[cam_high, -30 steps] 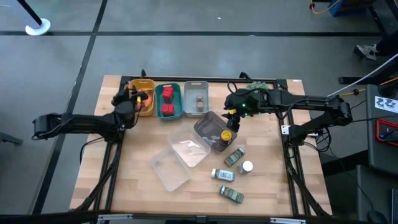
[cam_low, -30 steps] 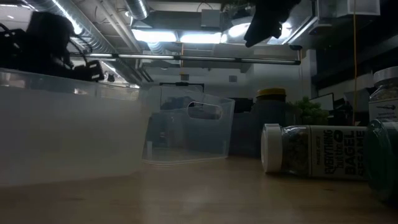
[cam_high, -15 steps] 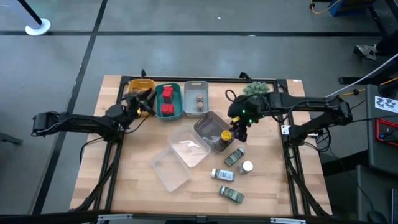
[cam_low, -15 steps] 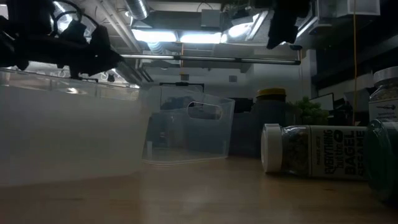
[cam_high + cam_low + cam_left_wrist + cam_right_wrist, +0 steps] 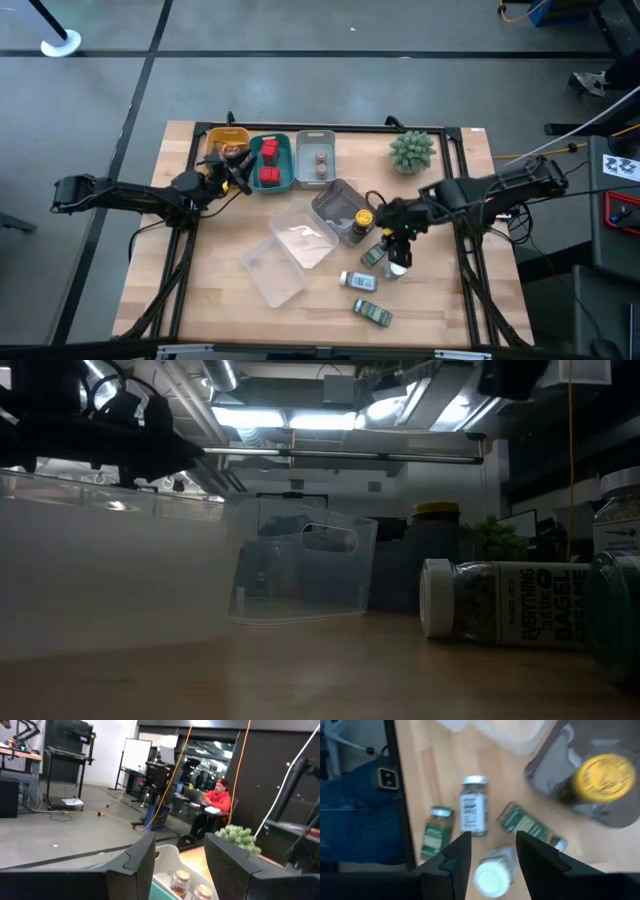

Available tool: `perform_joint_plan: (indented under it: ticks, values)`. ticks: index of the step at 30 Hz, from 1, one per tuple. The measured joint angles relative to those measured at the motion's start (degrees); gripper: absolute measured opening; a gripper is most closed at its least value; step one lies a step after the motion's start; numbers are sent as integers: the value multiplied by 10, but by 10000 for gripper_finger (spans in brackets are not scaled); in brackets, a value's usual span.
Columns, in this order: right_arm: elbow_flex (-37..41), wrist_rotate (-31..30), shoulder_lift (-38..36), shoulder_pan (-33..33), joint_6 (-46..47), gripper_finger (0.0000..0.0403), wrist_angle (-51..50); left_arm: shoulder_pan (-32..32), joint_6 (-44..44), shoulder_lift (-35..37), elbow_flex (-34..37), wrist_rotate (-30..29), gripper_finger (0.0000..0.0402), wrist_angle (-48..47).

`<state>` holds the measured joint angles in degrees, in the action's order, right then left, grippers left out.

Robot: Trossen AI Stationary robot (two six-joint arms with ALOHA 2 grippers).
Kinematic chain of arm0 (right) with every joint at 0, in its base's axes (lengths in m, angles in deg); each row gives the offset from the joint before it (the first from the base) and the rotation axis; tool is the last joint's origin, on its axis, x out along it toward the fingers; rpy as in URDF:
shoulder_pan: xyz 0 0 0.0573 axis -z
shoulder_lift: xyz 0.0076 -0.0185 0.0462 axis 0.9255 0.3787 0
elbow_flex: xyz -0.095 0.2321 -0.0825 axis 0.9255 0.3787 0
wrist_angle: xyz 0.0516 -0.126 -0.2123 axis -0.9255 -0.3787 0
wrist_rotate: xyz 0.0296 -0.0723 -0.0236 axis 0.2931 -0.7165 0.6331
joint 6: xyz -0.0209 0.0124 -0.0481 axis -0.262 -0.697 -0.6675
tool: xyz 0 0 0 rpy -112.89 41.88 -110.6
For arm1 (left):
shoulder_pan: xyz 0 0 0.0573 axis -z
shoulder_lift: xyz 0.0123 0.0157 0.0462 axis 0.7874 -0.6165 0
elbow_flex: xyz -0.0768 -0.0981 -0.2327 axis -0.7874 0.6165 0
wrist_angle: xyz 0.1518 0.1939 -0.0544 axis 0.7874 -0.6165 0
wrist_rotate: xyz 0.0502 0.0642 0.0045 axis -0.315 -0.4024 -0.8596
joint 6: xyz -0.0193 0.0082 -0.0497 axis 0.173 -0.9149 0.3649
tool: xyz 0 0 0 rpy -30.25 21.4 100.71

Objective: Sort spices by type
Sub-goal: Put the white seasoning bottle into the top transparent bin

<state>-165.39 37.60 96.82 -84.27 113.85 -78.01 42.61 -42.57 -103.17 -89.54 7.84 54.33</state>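
Observation:
My left gripper is open and points level across the sorting bins; nothing is between its fingers. The yellow bin holds orange packets, the teal bin red cubes, the grey bin tiny brown jars. My right gripper is open and slants down above an upright white-capped bottle, clear of it. Green-labelled jars lie on their sides on the table. A yellow-lidded jar stands in a dark tray.
Two clear trays lie in the table's middle. A spiky green plant stands at the far right. A person in a red top sits in the room beyond. Bare wood lies at the near left.
My right gripper has swung from beside the plant toward the table's near edge and now hangs over the loose jars. My left gripper has moved from over the yellow bin toward the teal bin, risen a little and tipped up from pointing down to level. Both stay open.

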Motion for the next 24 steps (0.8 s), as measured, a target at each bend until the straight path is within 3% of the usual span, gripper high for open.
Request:
perform_joint_plan:
  ticks: [11,16,24]
  values:
    - [0,-19,0,-22,146,163,-10,12,-4,0,0,0,155,-14]
    - [0,-46,20,-22,172,212,-66,12,-7,0,0,0,155,-18]
    - [0,-9,69,-35,175,278,-99,11,-4,0,0,0,155,-49]
